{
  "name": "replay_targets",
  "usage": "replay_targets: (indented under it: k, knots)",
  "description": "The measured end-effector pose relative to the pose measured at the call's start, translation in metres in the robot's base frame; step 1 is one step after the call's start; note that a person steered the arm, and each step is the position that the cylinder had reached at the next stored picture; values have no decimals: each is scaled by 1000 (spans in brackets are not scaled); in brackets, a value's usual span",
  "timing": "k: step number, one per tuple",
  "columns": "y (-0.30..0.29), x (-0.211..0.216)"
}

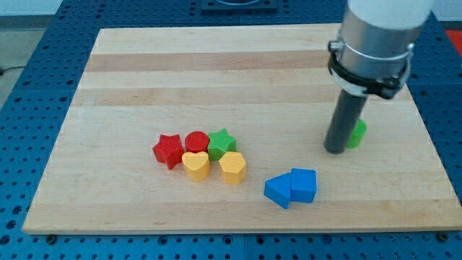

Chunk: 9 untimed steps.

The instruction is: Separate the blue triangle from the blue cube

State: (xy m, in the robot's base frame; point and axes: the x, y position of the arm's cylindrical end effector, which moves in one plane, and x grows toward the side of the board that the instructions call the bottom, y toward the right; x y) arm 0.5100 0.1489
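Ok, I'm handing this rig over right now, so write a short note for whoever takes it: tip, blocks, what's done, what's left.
My tip rests on the board, up and to the view's right of the blue pair, right beside a green block it partly hides.
The blue cube and the blue triangle sit touching near the view's bottom edge, the triangle on the view's left.
Done: nothing visible; the pair is not separated.
Left: push one blue block away from the other.
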Motion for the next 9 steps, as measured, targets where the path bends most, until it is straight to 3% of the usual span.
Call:
replay_targets:
  k: [2, 5, 7, 8, 9]
  knots:
    - [-3, 52]
    - [-117, 59]
    - [-132, 67]
    - [-108, 94]
    - [-134, 97]
